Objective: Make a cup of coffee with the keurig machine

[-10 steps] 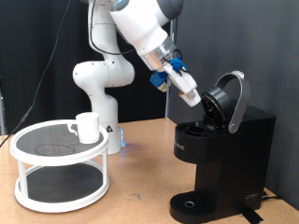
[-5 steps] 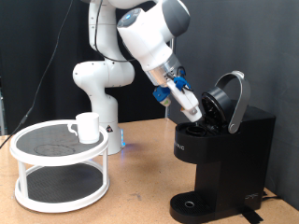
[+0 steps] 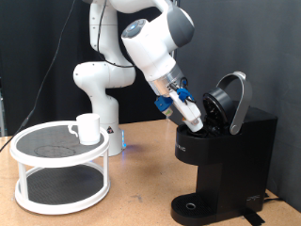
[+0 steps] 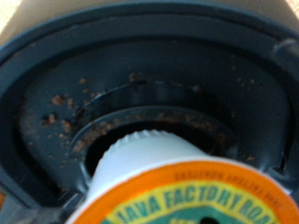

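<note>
Wooden table (image 3: 141, 193); fingers (image 3: 196, 118) over open keurig machine (image 3: 226, 155); cup (image 3: 87, 128) well apart.

A white pod (image 4: 177, 191) with an orange-rimmed printed top is seen close up, partly blurred. Behind it, the dark round chamber of the keurig machine (image 4: 149, 65) is shown, with a ringed opening at its middle. Brown coffee specks are scattered over the chamber's inner surface. The gripper is not shown.

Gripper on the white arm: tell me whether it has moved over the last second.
Yes. The gripper has come down, closer to the boxy black keurig machine and its open lid.
</note>
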{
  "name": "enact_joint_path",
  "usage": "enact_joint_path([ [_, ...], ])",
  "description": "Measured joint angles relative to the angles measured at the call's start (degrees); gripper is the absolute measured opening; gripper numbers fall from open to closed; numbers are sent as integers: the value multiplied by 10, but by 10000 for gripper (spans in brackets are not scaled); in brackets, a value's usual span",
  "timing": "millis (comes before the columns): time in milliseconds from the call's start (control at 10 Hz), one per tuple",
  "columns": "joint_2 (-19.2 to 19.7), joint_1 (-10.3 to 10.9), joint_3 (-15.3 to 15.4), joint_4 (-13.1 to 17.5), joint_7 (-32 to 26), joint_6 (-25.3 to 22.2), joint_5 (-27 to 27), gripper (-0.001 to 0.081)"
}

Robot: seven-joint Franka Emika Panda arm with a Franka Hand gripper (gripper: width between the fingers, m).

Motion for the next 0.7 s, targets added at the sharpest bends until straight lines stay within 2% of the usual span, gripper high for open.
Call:
enact_joint_path([
  [400, 0, 0, 4, -9, -7, 2, 5, 366],
  [500, 0, 0, 4, -11, -7, 2, 5, 598],
  [600, 0, 0, 4, -11, -9, 2, 9, 693],
  [700, -1, 0, 4, -11, -20, 2, 21, 693],
])
